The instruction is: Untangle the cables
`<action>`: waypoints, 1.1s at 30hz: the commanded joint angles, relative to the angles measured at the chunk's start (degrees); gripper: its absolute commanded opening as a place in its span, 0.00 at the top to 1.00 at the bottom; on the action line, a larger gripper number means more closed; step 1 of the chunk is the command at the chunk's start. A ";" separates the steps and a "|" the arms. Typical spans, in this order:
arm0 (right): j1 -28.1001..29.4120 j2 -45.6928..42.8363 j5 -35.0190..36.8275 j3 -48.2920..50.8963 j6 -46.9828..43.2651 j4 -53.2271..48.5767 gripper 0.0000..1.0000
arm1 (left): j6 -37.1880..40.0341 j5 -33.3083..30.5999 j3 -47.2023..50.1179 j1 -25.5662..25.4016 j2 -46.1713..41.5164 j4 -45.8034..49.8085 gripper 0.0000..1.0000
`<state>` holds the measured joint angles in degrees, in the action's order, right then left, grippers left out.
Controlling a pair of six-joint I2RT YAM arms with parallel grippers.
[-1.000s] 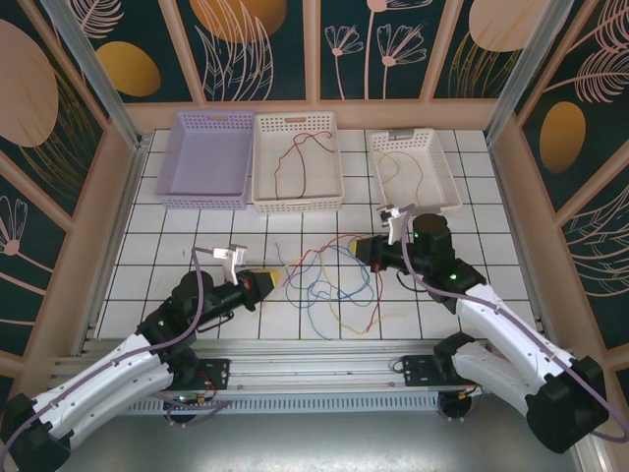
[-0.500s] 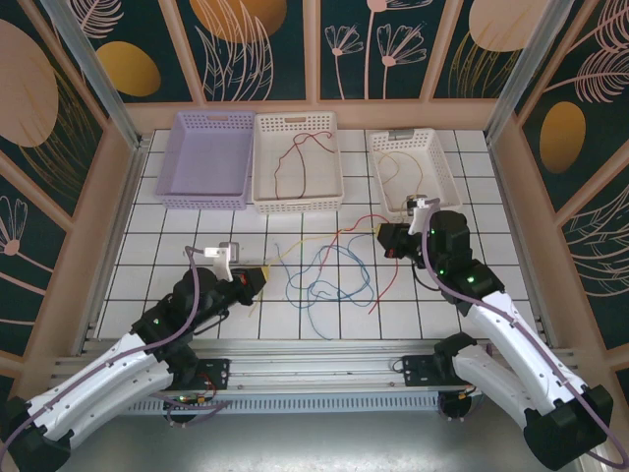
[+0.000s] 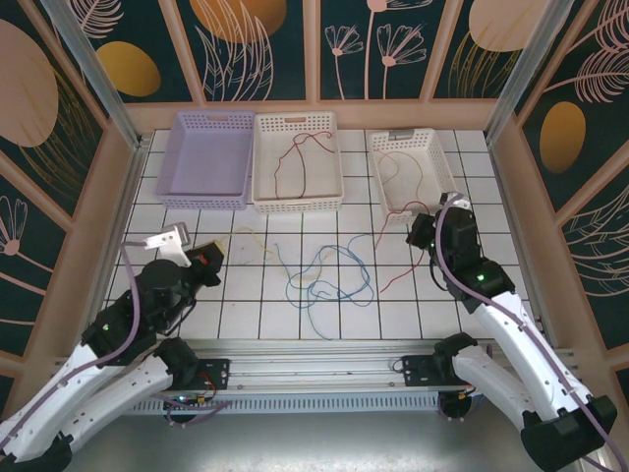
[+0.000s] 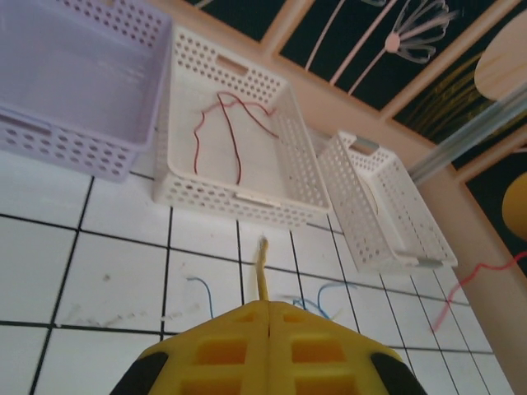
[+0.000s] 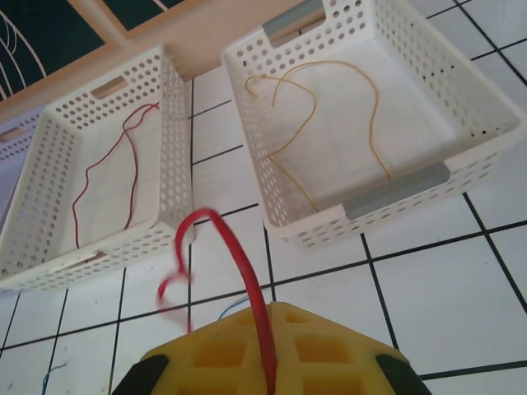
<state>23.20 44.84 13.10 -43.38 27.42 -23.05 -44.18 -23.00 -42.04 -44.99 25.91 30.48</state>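
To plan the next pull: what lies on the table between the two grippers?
Top view: loops of blue cable lie there, between the left gripper, shut on a yellow cable, and the right gripper, shut on a red cable.

The left gripper (image 4: 269,306) is clamped on a yellow cable (image 4: 263,270). A red cable (image 4: 198,136) lies inside the white basket (image 4: 247,197) beyond.

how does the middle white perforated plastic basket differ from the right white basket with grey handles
The middle white perforated plastic basket holds a red cable; the right white basket with grey handles holds a yellow-orange cable. The middle basket is wider, with cut-out handle slots; the right basket is narrower. Both are white and perforated, at the back.
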 commanded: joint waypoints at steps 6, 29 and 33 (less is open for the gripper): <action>-0.02 4.36 -3.48 -4.76 0.75 6.66 1.00 | 8.40 -4.80 -6.50 0.34 -1.80 2.60 1.00; 7.82 75.56 -4.37 -72.80 -7.29 -1.54 1.00 | 15.45 1.66 0.58 0.32 6.71 -4.62 1.00; 7.82 89.77 -3.81 -92.33 -9.07 -8.34 1.00 | 15.36 0.83 0.63 0.28 7.32 -4.37 1.00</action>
<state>30.96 128.81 8.95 -125.71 20.62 -23.66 -29.54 -21.12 -41.60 -44.99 33.26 25.76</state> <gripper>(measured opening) 0.063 0.040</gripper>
